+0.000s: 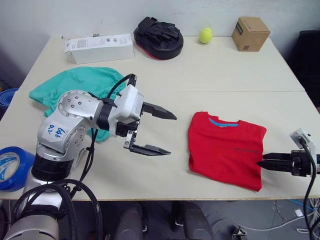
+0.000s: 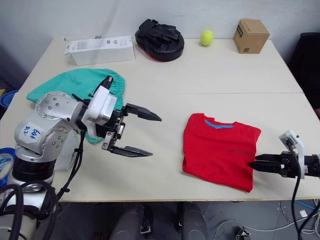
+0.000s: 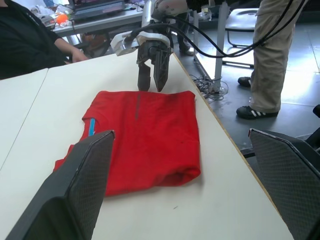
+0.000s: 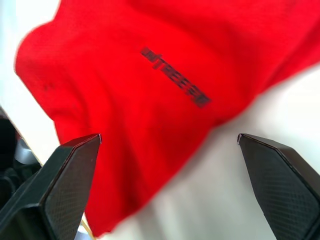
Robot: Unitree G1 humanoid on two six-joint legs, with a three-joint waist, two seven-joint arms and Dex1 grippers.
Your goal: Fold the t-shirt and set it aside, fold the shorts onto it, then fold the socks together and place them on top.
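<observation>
Nearest the desk's (image 1: 165,177) front edge, the t-shirt (image 1: 225,147) lies folded into a compact rectangle, collar toward the far side, a little right of centre. That first fold looks finished, though the bundle's near corner is a bit uneven. Whether this spot counts as "set aside" is a judgement call; I'd say it does, since it is well apart from the other clothes.

The right pincer (image 1: 265,163) sits low at the shirt's right edge, touching or just beside the cloth. Its own wrist camera shows its fingers spread wide with nothing between them, so it is released. The left pincer (image 1: 159,131) hovers above bare desk to the shirt's left, spread wide and empty too.

Farther back on the left, the shorts (image 1: 80,87) lie in a loose teal heap, partly hidden behind the left arm and not yet folded. They are next, then the socks, which I can't pick out anywhere.

At the far edge sit a white box (image 1: 99,48), a black mitt (image 1: 159,36), a ball (image 1: 205,35) and a carton (image 1: 250,33), all away from the work.
</observation>
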